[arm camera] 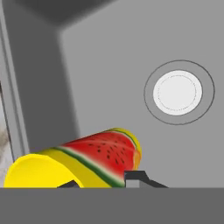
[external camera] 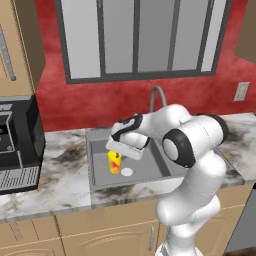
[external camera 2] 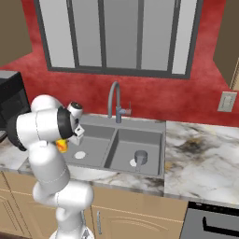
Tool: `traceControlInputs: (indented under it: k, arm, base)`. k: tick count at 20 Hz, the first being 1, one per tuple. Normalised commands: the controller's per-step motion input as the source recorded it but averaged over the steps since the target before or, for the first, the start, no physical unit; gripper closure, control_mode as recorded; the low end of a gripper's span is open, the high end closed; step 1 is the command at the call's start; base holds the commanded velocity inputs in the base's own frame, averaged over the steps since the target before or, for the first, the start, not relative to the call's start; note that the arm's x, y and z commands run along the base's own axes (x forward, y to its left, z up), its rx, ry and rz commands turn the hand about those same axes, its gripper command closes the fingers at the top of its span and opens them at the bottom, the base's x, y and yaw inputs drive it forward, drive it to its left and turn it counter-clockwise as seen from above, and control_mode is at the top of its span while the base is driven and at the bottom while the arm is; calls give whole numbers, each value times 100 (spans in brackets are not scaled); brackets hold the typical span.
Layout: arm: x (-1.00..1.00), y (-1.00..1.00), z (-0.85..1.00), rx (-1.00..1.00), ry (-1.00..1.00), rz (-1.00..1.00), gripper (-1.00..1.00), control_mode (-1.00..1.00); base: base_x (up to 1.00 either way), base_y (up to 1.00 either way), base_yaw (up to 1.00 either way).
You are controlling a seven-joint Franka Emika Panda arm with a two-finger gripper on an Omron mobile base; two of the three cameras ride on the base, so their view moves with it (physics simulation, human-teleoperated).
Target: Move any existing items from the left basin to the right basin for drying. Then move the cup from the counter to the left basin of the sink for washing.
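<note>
My gripper [external camera: 116, 154] is shut on the yellow cup [external camera: 115, 163], which has a watermelon picture on its side. The cup hangs low inside the left basin [external camera: 147, 167], close to the round white drain disc [external camera: 127, 172]. In the hand view the cup [arm camera: 87, 159] lies between my dark fingertips [arm camera: 138, 177], above the grey basin floor [arm camera: 131, 65] and its drain disc [arm camera: 178, 92]. From the right base my arm hides most of the cup [external camera 2: 61, 146]. The right basin [external camera 2: 144, 140] holds a small grey cup-shaped item [external camera 2: 140, 158].
The gooseneck faucet [external camera 2: 114, 100] stands behind the sink's divider. A black appliance [external camera: 15, 145] sits on the counter [external camera: 60, 175] to the left of the sink. Marble worktop [external camera 2: 200, 158] stretches to the right, with an outlet [external camera 2: 227, 101] on the red wall.
</note>
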Motion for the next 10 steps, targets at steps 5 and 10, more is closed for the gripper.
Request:
traceControlInputs:
  k: [5,10]
  arm:
    - [18,0,-29,-1,0,0,100,-100]
    - [16,0,-31,-2,0,0,100,-100]
  base:
    - [0,0,0]
    - [0,0,0]
